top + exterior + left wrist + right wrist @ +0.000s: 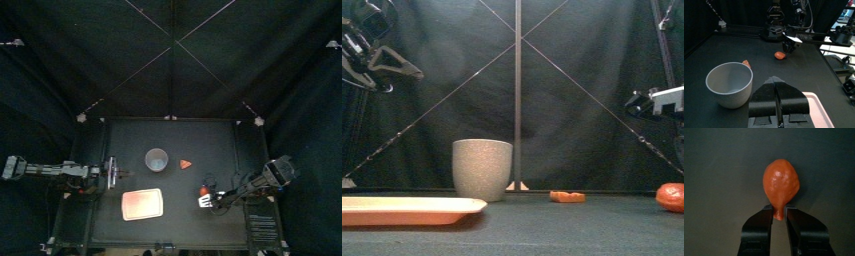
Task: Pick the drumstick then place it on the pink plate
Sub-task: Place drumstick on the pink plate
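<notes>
The orange-red drumstick (781, 178) lies on the black table at the front right, also seen as the drumstick (207, 188) from above and the drumstick (671, 196) low at the right from the front. My right gripper (781, 214) has its jaws close on both sides of the thin end and is not yet shut on it. The pink plate (142, 206) lies front left of centre, with its rim (409, 208) showing from the front. My left gripper (777, 102) is shut and holds nothing. It hangs above the table's left part, left of the plate (821, 112) and the cup.
A tall grey speckled cup (156, 158) stands mid-table; from the front the cup (482, 170) rises behind the plate. A small orange toy (186, 163) lies just right of it, the same toy (568, 197) low on the table.
</notes>
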Controlling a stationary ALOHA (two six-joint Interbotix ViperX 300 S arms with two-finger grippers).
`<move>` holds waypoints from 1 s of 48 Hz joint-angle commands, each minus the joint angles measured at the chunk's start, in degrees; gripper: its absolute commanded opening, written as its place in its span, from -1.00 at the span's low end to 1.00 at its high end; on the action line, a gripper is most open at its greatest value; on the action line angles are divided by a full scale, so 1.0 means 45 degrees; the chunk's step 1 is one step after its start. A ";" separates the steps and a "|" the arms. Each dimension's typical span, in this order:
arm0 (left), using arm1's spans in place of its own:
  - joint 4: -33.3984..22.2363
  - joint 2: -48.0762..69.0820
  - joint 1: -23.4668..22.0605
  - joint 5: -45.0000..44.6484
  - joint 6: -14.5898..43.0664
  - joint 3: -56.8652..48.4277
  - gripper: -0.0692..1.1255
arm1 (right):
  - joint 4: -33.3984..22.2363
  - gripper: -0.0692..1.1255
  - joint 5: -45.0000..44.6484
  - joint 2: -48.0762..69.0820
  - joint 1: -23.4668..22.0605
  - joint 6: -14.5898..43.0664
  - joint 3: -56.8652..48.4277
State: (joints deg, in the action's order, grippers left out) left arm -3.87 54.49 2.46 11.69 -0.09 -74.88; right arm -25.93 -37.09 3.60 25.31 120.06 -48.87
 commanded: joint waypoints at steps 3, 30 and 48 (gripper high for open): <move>-0.0020 -0.0059 0.0039 0.0078 0.0000 0.0195 -0.78 | -0.0918 -0.12 -0.0039 0.0410 0.0020 -0.0020 0.0859; 0.0234 -0.0039 0.0039 0.0117 0.0078 0.0215 -0.78 | -1.0449 -0.12 0.3184 -0.1211 -0.0859 -0.1855 0.4063; 0.0293 -0.0059 0.0059 0.0117 0.0078 0.0176 -0.78 | -1.4355 -0.13 0.7539 -0.4258 -0.2617 -0.1836 0.6895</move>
State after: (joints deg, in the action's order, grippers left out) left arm -2.72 54.58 2.64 11.69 0.18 -74.88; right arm -89.74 -6.33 -14.33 15.12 111.71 -22.15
